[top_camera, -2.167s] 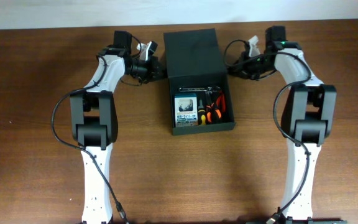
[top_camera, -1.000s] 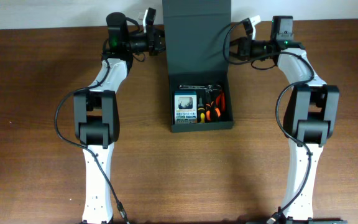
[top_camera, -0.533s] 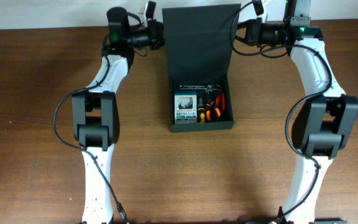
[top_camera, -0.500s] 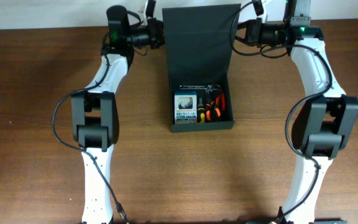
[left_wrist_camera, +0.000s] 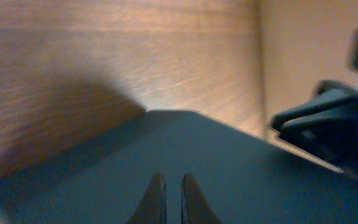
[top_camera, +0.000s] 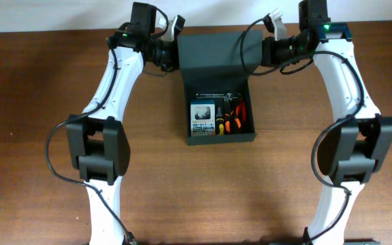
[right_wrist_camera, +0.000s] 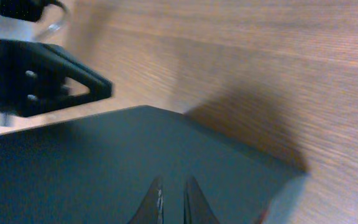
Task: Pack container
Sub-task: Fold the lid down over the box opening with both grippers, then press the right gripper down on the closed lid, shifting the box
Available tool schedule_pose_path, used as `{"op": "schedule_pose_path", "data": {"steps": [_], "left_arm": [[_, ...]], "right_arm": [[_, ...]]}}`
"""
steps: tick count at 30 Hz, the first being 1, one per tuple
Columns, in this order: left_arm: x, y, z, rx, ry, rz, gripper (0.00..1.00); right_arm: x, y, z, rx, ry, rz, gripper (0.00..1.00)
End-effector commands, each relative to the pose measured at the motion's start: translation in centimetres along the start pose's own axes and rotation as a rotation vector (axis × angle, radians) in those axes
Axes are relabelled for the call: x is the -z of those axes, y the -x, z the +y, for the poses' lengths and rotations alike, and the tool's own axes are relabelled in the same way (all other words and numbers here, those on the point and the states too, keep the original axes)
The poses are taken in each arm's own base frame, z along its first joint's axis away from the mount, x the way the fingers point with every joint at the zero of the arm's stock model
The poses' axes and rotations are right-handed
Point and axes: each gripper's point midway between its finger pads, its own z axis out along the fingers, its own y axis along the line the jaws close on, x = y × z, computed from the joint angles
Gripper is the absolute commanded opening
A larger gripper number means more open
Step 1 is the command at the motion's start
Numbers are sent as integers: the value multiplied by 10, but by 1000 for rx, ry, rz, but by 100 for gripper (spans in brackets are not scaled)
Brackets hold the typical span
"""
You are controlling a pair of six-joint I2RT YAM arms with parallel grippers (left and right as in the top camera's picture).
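Observation:
The container [top_camera: 222, 138], a dark green-black box, sits mid-table with its flap lid [top_camera: 213, 58] raised and leaning over the box's back part. Inside lie a blue-and-white card pack [top_camera: 205, 120] and orange-handled tools [top_camera: 232, 117]. My left gripper [top_camera: 173, 58] is at the lid's left edge, my right gripper [top_camera: 256, 53] at its right edge. In the left wrist view the left gripper [left_wrist_camera: 173, 176] is shut, its tips against the dark lid [left_wrist_camera: 229, 168]. In the right wrist view the right gripper [right_wrist_camera: 173, 180] is likewise shut over the lid [right_wrist_camera: 92, 168].
Brown wooden table [top_camera: 39, 136] surrounds the box on all sides. A pale wall strip [top_camera: 46, 13] runs along the table's far edge. Each wrist view shows the other arm's dark gripper body across the lid.
The lid, standing tall half a second ago, now leans forward over the box. Both grippers have moved toward the near side with it, staying at its two side edges.

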Motion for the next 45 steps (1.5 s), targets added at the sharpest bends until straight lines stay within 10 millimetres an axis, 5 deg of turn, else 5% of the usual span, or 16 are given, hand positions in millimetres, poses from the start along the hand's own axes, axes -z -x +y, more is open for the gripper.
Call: {"op": "schedule_pose_path", "data": {"steps": [1,9,17,20,21,24,27,28,30,32,35,45], "left_arm": [[28,-1,0,-84,138,-39,2],[34,-39,8,-37,206,92,2],[36,-57,5,-44,261,141,2],[56,-53,14,-102,398,106,2],[70,-46,11,-199,454,76,2],[78,-41,-17,-374,378,55,8],[86,-36,-31,-417,359,18,50],[87,-32,-31,-426,367,4,53],[89,-22,-28,-447,402,-30,38],[87,-17,-16,-445,466,-36,29],[78,-16,-1,-438,509,-17,30],[32,3,37,-436,466,-18,54]], "right_arm": [[34,8,18,140,-182,-36,4],[66,0,10,142,-381,-20,4],[80,-10,23,131,-394,-6,4],[85,-29,28,89,-393,50,4],[85,-48,33,41,-385,119,4],[83,-83,44,-32,-368,250,4],[77,-108,61,-53,-348,353,4],[74,-114,68,-51,-341,381,4],[67,-123,80,-35,-328,423,4],[56,-131,95,5,-312,459,4],[45,-139,110,42,-297,496,4],[31,-161,120,116,-372,586,4]]}}
